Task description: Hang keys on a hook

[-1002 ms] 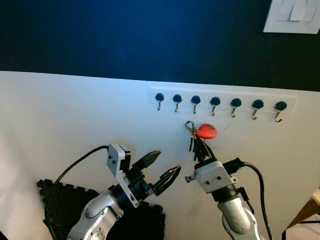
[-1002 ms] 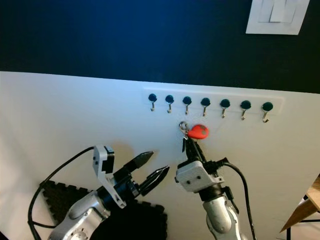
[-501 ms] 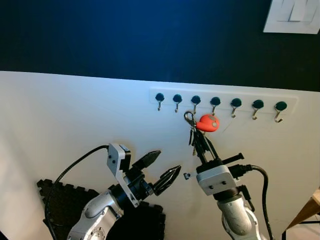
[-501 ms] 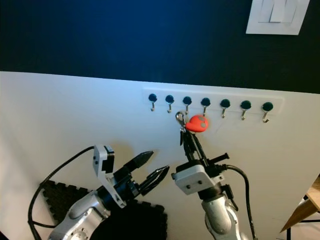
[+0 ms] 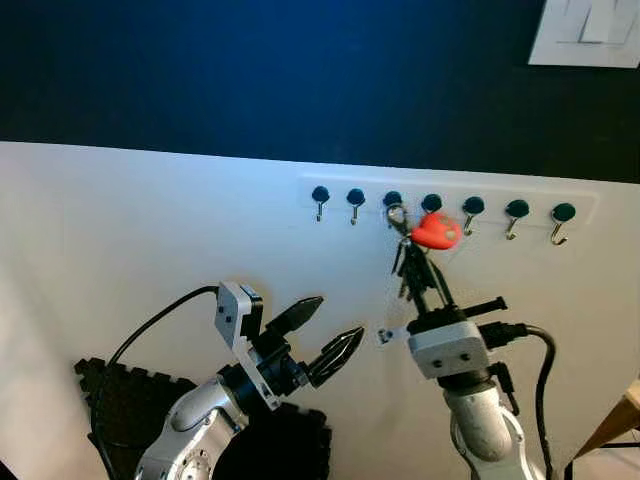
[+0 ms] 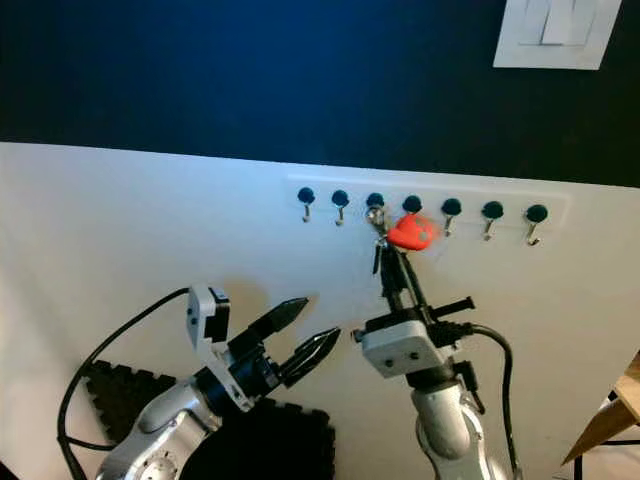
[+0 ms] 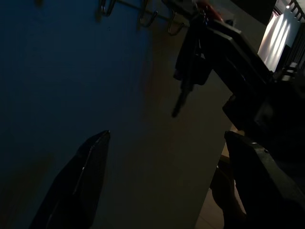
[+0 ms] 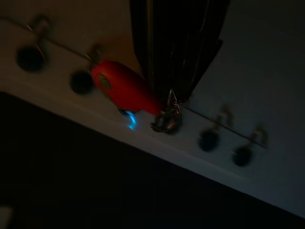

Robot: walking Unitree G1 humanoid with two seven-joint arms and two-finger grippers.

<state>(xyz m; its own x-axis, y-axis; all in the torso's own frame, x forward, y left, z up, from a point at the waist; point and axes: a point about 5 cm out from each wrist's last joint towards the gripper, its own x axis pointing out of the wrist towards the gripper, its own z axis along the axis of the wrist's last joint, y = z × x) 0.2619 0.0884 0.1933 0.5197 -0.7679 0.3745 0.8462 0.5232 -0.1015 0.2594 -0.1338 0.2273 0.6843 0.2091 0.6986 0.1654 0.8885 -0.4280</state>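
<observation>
Nearest the camera, the left gripper hung idle over the dark foam mat, fingers spread and holding nothing; it had stayed put across the last second. Just beyond it, the right gripper had climbed the white wall panel and drifted toward the robot's right, fingers pinching the keys with the bunch pointing up. A second earlier the key ring sat well below the hook rail; by this moment the ring had reached rail height, at the third hook from the left, with the orange fob lying across toward the fourth hook. The right wrist view was dark and blurred, but it put the ring right against the rail with the fob beside it. I couldn't tell whether the ring was already over the hook tip or just touching it. My read: approach was basically done, and what remained was threading the ring onto the hook and letting go. Risk was the fob or ring snagging a neighbouring hook. Farthest back, the dark blue upper wall and a white switch plate were unchanged.
</observation>
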